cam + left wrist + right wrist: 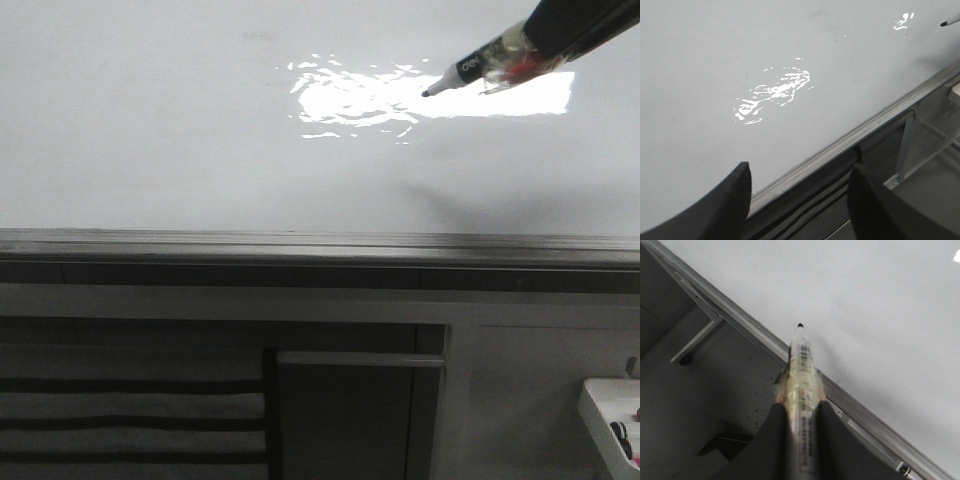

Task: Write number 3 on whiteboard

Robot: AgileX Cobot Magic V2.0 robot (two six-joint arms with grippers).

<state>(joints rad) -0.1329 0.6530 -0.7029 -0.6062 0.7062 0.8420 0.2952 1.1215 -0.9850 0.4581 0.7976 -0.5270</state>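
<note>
Marker (470, 70) sits clamped between the closed fingers of the right hand (802, 412), tip bare and pointing ahead of the hand toward the whiteboard (200, 130). No number 3 is visible on the board; the surface ahead of the tip shows only glare. Whether the tip touches the board cannot be told.

Procedure, as judged: lower the tip to light contact, keep the marker's tilt steady, draw the upper curve, then the larger lower curve in one continuous stroke. Excess pressure may skid the tip on the glossy surface.

The left hand (800, 205) hangs with its fingers spread, holding nothing, over the board's grey rim (850, 137).

View differences: the right wrist view shows the grip on the taped barrel, which the front view shows only in part. The front and left wrist views show a white tray (612, 410) below the right hand
</note>
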